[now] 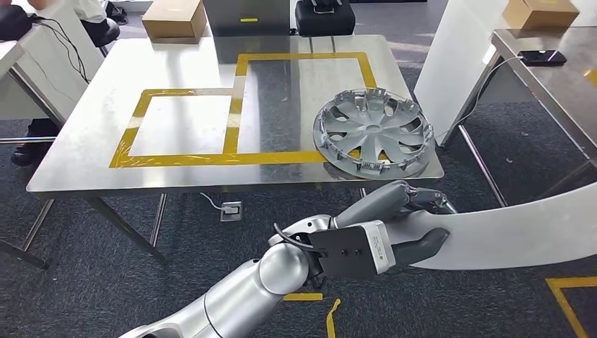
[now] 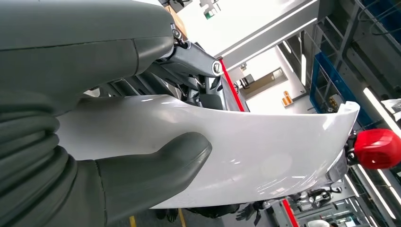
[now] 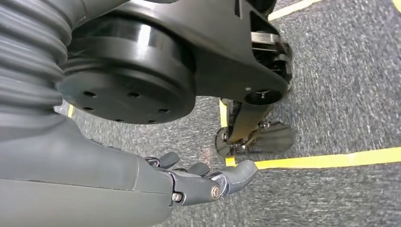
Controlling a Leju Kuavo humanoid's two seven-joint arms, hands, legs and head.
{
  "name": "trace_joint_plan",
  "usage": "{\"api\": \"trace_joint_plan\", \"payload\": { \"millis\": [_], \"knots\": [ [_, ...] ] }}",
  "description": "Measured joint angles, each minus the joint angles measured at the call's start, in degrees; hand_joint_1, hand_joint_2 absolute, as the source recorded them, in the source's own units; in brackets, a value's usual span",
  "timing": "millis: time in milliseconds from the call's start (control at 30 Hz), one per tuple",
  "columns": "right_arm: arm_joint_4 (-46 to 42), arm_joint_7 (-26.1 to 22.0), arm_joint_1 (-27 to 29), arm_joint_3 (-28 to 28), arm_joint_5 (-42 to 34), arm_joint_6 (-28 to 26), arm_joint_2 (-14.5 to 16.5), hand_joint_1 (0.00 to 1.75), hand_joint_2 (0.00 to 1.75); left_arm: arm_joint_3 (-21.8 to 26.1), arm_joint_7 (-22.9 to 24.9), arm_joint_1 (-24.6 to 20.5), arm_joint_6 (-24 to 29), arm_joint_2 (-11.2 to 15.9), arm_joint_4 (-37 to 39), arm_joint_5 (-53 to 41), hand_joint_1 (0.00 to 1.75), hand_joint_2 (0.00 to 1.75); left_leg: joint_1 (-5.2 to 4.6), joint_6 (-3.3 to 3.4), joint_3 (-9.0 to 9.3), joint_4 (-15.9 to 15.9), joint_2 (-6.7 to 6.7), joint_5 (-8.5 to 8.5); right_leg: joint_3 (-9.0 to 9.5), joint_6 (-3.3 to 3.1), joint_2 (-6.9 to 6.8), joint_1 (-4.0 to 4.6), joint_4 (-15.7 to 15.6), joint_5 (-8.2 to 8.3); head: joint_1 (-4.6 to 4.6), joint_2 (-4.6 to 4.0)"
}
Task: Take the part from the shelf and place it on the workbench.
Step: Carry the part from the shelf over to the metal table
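Note:
The part is a long, curved white panel (image 1: 521,229), held low over the carpet in front of the workbench's near right corner. My left hand (image 1: 412,248) grips its near end, thumb under and fingers over. In the left wrist view the thumb (image 2: 161,165) presses on the glossy white panel (image 2: 265,151). The workbench (image 1: 211,70) is a steel table marked with yellow tape rectangles. My right hand (image 3: 208,182) hangs over the carpet with its fingers loosely stretched and nothing in them.
A silver hubcap (image 1: 372,132) lies on the bench's near right corner. A cardboard box (image 1: 174,17) and a black case (image 1: 324,15) stand behind the bench. A second steel table (image 1: 556,91) is at the right, beyond a white partition (image 1: 457,63). A person sits at the far left (image 1: 28,14).

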Motion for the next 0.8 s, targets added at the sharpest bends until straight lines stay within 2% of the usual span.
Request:
{"api": "trace_joint_plan", "payload": {
  "millis": [67, 100, 167, 233, 300, 333, 367, 400, 433, 500, 567, 633, 667, 733, 800],
  "knots": [
    [0.0, 0.0, 0.0, 0.3, 0.4, 0.0, 0.0, 0.0, 1.75, 0.0, 0.1, 0.0, 0.0, 0.0, 0.0, -0.3, 1.75, 1.75, -0.07, -0.65, -0.1, -0.1, -0.48, -0.03, 0.64, -0.69, 0.35, 0.23, -1.4, -0.03, 0.0, 0.0],
    [0.0, 0.0, 0.1, 0.4, 0.6, 0.0, 0.0, 0.0, 1.75, 0.0, 0.1, 0.0, 0.1, 0.0, 0.0, -0.4, 1.75, 1.75, -0.04, -1.0, -0.16, -0.1, -0.74, 0.0, 0.69, -1.16, -0.1, 0.23, -1.6, 0.08, 0.0, 0.0],
    [0.0, 0.1, 0.0, 0.8, 1.0, 0.0, 0.0, 0.0, 1.75, 0.1, 0.2, -0.1, 0.2, 0.0, 0.0, -0.7, 1.75, 1.75, 0.01, -1.64, -0.61, 0.9, -0.11, -0.7, 0.98, -1.95, -0.9, 0.1, -1.8, 0.18, -0.14, 0.0],
    [0.0, 0.1, 0.1, 1.2, 1.3, -0.1, 0.0, 0.0, 1.75, 0.2, 0.3, -0.1, 0.3, 0.1, 0.0, -1.0, 1.75, 1.75, 0.05, -2.16, -2.91, 6.2, 1.26, -3.59, 1.33, -2.58, -1.86, 0.03, -1.9, 0.1, -0.42, 0.0],
    [0.0, 0.1, 0.1, 1.4, 1.5, -0.1, 0.0, 0.0, 1.75, 0.3, 0.4, 0.0, 0.4, 0.1, 0.1, -1.3, 1.75, 1.75, 0.11, -2.43, -6.58, 13.7, 1.87, -6.8, 1.52, -2.87, -2.9, 0.14, -1.9, -0.11, -0.58, 0.0],
    [0.0, 0.1, 0.1, 1.4, 1.6, -0.1, 0.0, 0.0, 1.75, 0.3, 0.4, 0.1, 0.4, 0.1, 0.2, -1.4, 1.75, 1.75, 0.13, -2.45, -7.68, 15.9, 1.94, -7.22, 1.58, -2.91, -3.39, 0.18, -1.9, -0.19, -0.6, 0.0],
    [0.0, 0.1, 0.1, 1.5, 1.7, -0.1, 0.0, 0.0, 1.75, 0.4, 0.4, 0.1, 0.5, 0.2, 0.3, -1.6, 1.75, 1.75, 0.14, -2.39, -7.7, 15.8, 2.01, -6.51, 1.66, -2.89, -3.83, 0.22, -1.9, -0.27, -0.62, 0.0],
    [0.0, 0.1, 0.1, 1.6, 1.7, -0.1, 0.0, 0.0, 1.75, 0.4, 0.4, 0.1, 0.5, 0.2, 0.3, -1.8, 1.75, 1.75, 0.13, -2.24, -6.53, 13.5, 2.2, -4.89, 1.79, -2.83, -4.2, 0.25, -1.8, -0.37, -0.63, 0.0],
    [0.0, 0.1, 0.1, 1.6, 1.7, -0.1, 0.0, 0.0, 1.75, 0.4, 0.4, 0.1, 0.5, 0.2, 0.3, -2.0, 1.75, 1.75, 0.06, -1.95, -4.51, 9.6, 2.77, -2.88, 1.97, -2.72, -4.54, 0.28, -1.8, -0.49, -0.66, 0.0],
    [0.0, 0.1, 0.0, 1.7, 1.7, -0.1, 0.0, 0.0, 1.75, 0.5, 0.4, 0.1, 0.5, 0.1, 0.3, -2.3, 1.75, 1.75, -0.31, -1.23, -0.85, 2.4, 4.46, -0.54, 2.25, -2.26, -5.07, 0.53, -1.7, -0.81, -0.67, 0.0],
    [0.0, 0.1, 0.0, 1.8, 1.7, -0.1, 0.0, 0.0, 1.75, 0.5, 0.4, 0.1, 0.5, 0.1, 0.3, -2.3, 1.75, 1.75, -0.67, -0.62, 0.21, 0.1, 5.01, -0.42, 2.37, -1.66, -5.65, 0.77, -1.7, -0.99, -0.62, 0.0],
    [0.0, 0.1, -0.1, 1.8, 1.7, -0.1, 0.0, 0.0, 1.75, 0.6, 0.4, 0.1, 0.6, 0.1, 0.2, -2.4, 1.75, 1.75, -0.59, -0.06, 0.25, -0.2, 4.07, -0.19, 2.57, -1.05, -6.06, 0.66, -1.7, -1.21, -0.58, 0.0],
    [0.0, 0.1, -0.1, 1.8, 1.7, -0.1, 0.0, 0.0, 1.75, 0.7, 0.3, 0.1, 0.6, 0.1, 0.2, -2.4, 1.75, 1.75, -0.44, 0.22, 0.34, -0.4, 3.65, -0.05, 2.4, -0.74, -5.58, 0.55, -1.0, -1.76, -0.56, 0.0],
    [0.0, 0.3, -0.1, 2.0, 1.7, 0.0, 0.0, 0.0, 1.75, 0.8, 0.3, 0.1, 0.6, 0.1, 0.2, -2.4, 1.75, 1.75, -0.07, 0.72, 0.54, -0.7, 3.05, 0.15, 0.39, -0.19, -3.7, 0.36, 3.5, -4.42, -0.38, 0.0],
    [0.0, 0.4, 0.0, 2.1, 1.6, 0.0, 0.0, 0.0, 1.75, 0.8, 0.3, 0.2, 0.6, 0.1, 0.4, -2.5, 1.75, 1.75, -0.01, 0.98, 0.5, -0.7, 2.53, 0.14, -3.45, 0.15, -2.53, 0.3, 10.8, -7.54, -0.22, 0.0]
  ]
}}
